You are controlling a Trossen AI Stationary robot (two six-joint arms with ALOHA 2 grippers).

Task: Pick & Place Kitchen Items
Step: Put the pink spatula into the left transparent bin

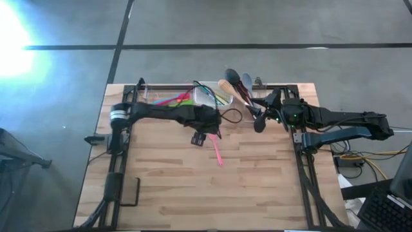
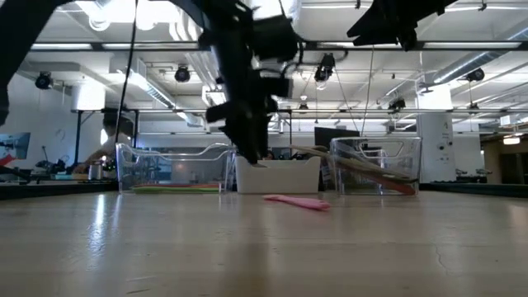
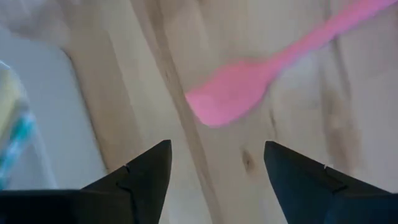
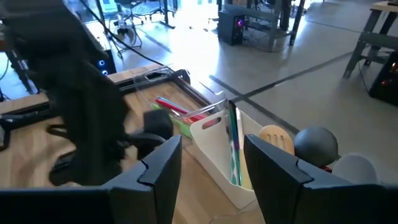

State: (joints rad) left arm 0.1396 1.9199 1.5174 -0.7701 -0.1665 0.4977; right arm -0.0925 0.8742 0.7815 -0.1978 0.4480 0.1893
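One pink spatula (image 1: 217, 153) lies flat on the bare wooden table (image 1: 167, 187), out in front of the row of tubs at the far edge. Its long axis runs almost straight away from the tubs with a slight slant, the broad blade end nearer the tubs and the thin handle end pointing toward the near edge of the table. The left gripper (image 1: 205, 137) hangs just above the blade end; in the left wrist view its two dark fingers (image 3: 147, 171) stand spread apart with nothing between them, and the pink blade rests on the wood just beyond their tips, not touched.

The white tub (image 1: 212, 95) in the middle holds thin green and teal utensils (image 4: 235, 152). The clear tub (image 1: 164, 98) beside it holds red, pink and green utensils (image 1: 174, 100) lying lengthwise. The third tub (image 2: 375, 165) holds wooden and dark spoons (image 1: 235, 82), leaning with their heads past the far rim.

The right gripper (image 1: 267, 111) hovers by that third tub, its fingers (image 4: 158, 168) parted and empty.
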